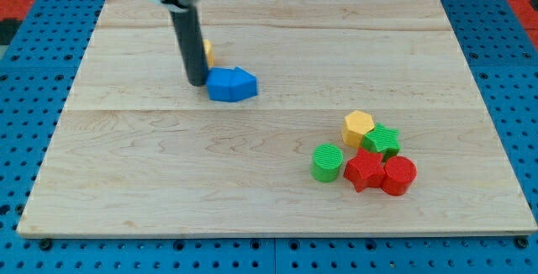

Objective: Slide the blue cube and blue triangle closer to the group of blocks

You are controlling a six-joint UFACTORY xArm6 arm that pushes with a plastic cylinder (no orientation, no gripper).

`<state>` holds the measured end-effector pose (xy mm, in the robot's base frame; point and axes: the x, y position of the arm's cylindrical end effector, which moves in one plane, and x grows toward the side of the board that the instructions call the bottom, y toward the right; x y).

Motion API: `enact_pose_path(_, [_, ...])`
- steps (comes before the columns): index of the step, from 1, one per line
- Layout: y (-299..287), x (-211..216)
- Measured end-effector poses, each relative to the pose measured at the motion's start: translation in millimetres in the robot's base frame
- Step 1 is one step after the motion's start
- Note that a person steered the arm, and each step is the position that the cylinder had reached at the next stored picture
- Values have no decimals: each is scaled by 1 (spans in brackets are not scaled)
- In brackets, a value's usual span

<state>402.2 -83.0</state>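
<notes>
Two blue blocks touch each other at the upper left of the board: the blue cube (222, 86) on the left and the blue triangle (244, 83) on the right. My tip (196, 83) stands just left of the blue cube, touching or nearly touching it. The group of blocks lies at the lower right: a yellow hexagon (357, 127), a green star (382, 140), a green cylinder (327, 162), a red star (363, 171) and a red cylinder (398, 176).
A small yellow block (208, 52) is partly hidden behind the rod, just above the blue blocks. The wooden board (126, 165) lies on a blue pegboard surface (25, 81).
</notes>
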Motion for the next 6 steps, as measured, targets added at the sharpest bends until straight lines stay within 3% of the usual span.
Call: enact_pose_path(6, [228,1])
